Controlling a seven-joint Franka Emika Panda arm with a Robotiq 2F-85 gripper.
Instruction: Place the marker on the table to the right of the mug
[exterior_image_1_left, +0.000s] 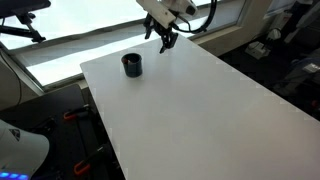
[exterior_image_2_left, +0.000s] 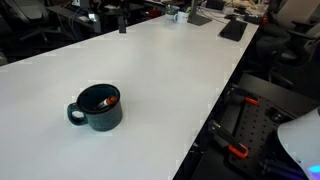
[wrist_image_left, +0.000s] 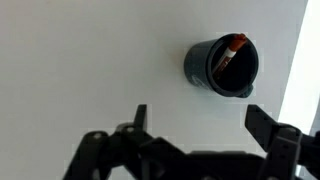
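The dark navy mug (exterior_image_1_left: 132, 65) stands on the white table (exterior_image_1_left: 200, 110) near its far left corner. It also shows in an exterior view (exterior_image_2_left: 97, 108) and in the wrist view (wrist_image_left: 223, 65). The marker (wrist_image_left: 229, 53), a thin stick with a red-orange end, leans inside the mug; it also shows inside the mug in an exterior view (exterior_image_2_left: 103, 100). My gripper (exterior_image_1_left: 165, 39) hangs above the table's far edge, to the right of the mug, apart from it. In the wrist view its fingers (wrist_image_left: 200, 120) are spread wide and hold nothing.
The table's right edge (exterior_image_2_left: 225, 95) drops to a floor with black and red equipment. Small objects (exterior_image_2_left: 232, 28) sit at the table's far end. A window ledge runs behind the table (exterior_image_1_left: 80, 40).
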